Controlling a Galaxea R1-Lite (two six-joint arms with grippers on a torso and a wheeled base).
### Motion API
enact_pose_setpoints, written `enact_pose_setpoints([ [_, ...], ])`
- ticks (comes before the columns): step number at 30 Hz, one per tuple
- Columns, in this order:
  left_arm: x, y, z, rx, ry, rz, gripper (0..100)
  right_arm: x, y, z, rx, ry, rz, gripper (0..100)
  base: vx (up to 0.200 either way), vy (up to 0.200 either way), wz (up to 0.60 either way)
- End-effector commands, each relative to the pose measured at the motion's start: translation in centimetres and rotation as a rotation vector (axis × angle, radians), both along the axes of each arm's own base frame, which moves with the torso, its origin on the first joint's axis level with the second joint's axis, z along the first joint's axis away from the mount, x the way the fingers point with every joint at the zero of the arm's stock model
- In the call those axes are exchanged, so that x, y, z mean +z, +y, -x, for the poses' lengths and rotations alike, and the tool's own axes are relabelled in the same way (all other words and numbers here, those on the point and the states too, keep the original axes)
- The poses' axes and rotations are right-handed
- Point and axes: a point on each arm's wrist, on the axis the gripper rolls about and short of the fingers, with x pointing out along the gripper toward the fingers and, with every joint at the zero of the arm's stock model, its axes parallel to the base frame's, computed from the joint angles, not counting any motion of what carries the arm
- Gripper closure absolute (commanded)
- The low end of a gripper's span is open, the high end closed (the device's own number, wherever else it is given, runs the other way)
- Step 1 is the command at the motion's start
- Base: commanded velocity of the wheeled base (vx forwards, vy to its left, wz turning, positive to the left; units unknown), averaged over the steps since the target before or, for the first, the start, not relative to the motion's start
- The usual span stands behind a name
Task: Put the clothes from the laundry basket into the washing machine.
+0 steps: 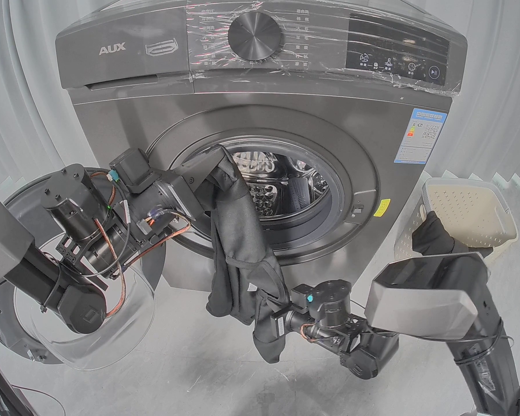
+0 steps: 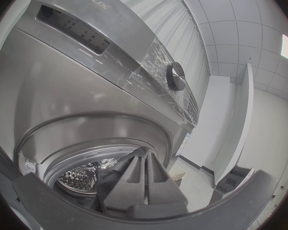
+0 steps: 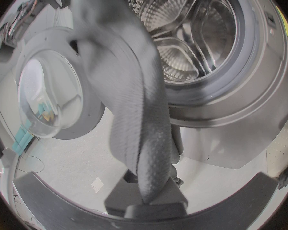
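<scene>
Left gripper (image 1: 215, 158) is up at ten o'clock on the drum (image 1: 286, 183) mouth, fingers (image 2: 135, 173) pinched narrow on the top of a dark garment (image 1: 241, 232). From the left wrist view, that fabric bunches right at the fingertips, against the opening's rim. The garment hangs down across the front of the washing machine (image 1: 329, 117), outside the drum. At six o'clock from the opening, the right gripper (image 1: 276, 320) is clamped on the lower end (cloth draped right over its fingers (image 3: 118, 194)). The door (image 1: 92, 325) swings wide at eight o'clock. Over at three o'clock, the laundry basket (image 1: 474, 209) stands beside the machine, another dark piece (image 1: 435, 235) slumped over its near rim.
</scene>
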Motion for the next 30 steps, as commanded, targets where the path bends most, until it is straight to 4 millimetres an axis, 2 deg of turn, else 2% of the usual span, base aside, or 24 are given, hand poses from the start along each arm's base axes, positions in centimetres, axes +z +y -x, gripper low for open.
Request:
enact_pose_setpoints([
  [1, -0.4, 0.4, -0.3, 0.014, 0.013, -0.007, 100, 6.6, -3.8, 1.7, 0.02, -0.067, -0.073, 100, 0.0, 0.0, 0.0],
  [2, -0.5, 0.5, -0.2, 0.014, 0.014, -0.007, 100, 6.8, -4.0, 1.8, 0.021, -0.067, -0.074, 100, 0.0, 0.0, 0.0],
  [5, -0.6, 0.8, -0.3, 0.023, 0.014, -0.008, 100, 8.1, -6.6, 3.1, 0.032, -0.069, -0.091, 100, 0.0, 0.0, 0.0],
  [6, -0.6, 0.9, -0.3, 0.025, 0.014, -0.008, 100, 8.2, -6.7, 3.1, 0.032, -0.07, -0.092, 100, 0.0, 0.0, 0.0],
  [7, -0.8, 1.0, -0.3, 0.028, 0.024, -0.013, 100, 8.8, -8.0, 3.7, 0.032, -0.074, -0.102, 100, 0.0, 0.0, 0.0],
  [13, -2.4, 2.0, 0.6, 0.042, 0.087, -0.047, 100, 11.1, -11.0, 6.9, 0.018, -0.061, -0.119, 100, 0.0, 0.0, 0.0],
  [14, -2.4, 2.0, 0.6, 0.042, 0.087, -0.047, 100, 11.1, -11.0, 6.9, 0.018, -0.061, -0.119, 100, 0.0, 0.0, 0.0],
  [15, -2.8, 2.3, 1.0, 0.048, 0.108, -0.056, 100, 11.8, -11.7, 7.9, 0.018, -0.06, -0.124, 100, 0.0, 0.0, 0.0],
  [21, -3.8, 3.0, 1.8, 0.035, 0.15, -0.082, 100, 14.5, -12.9, 10.0, 0.019, -0.102, -0.19, 100, 0.0, 0.0, 0.0],
  [30, -6.3, 3.1, 3.0, 0.02, 0.251, -0.137, 100, 15.2, -13.9, 11.3, 0.022, -0.049, -0.268, 100, 0.0, 0.0, 0.0],
])
